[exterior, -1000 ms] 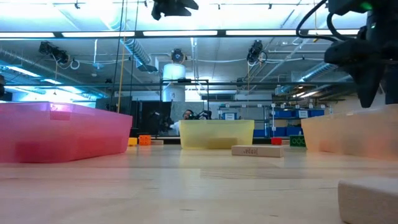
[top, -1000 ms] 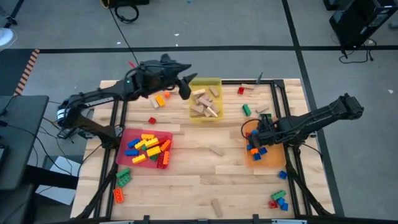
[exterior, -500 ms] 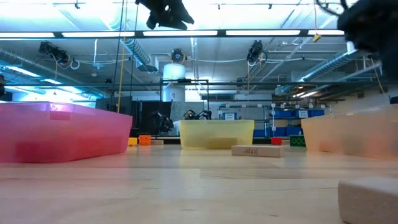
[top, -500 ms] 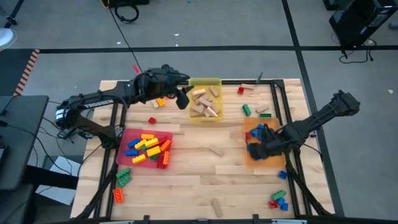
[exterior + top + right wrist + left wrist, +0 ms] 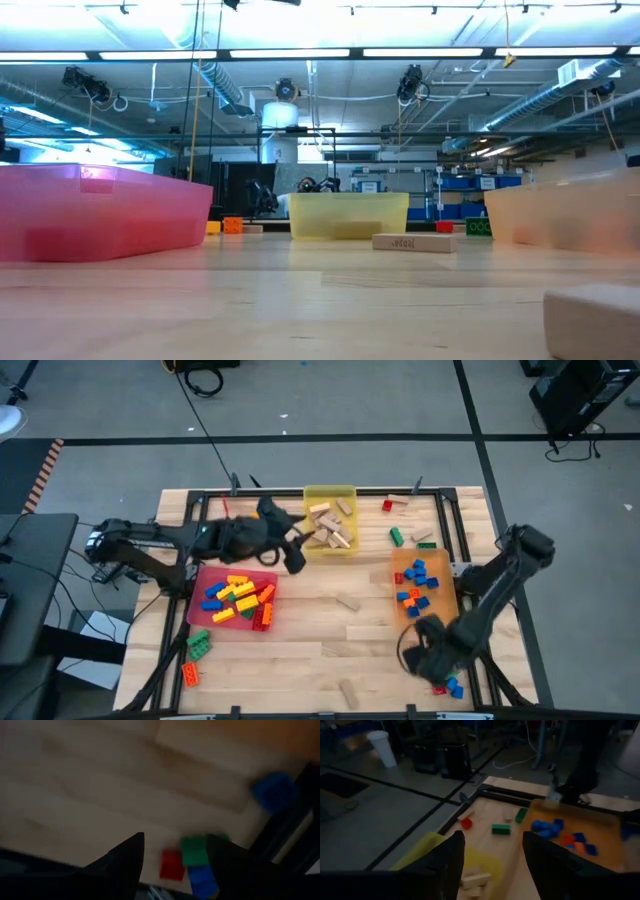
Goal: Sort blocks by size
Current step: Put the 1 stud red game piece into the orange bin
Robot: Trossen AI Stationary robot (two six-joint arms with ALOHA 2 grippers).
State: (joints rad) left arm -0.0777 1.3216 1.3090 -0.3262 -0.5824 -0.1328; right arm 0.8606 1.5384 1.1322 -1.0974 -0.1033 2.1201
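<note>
Your right gripper [image 5: 425, 650] hangs with jaws apart and empty over the loose blocks [image 5: 192, 861] at the worktop's near right corner — light, rigid, slick bricks; pinch one across its flat sides. Left gripper [image 5: 293, 556] — jaws apart, empty.

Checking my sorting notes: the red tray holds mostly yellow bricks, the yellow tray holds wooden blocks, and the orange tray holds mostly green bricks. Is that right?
Not quite. The orange tray holds mostly blue bricks with a few orange ones, not green; the high view shows this. The rest stands: the red tray holds mostly yellow bricks, and the yellow tray holds wooden blocks.
</note>
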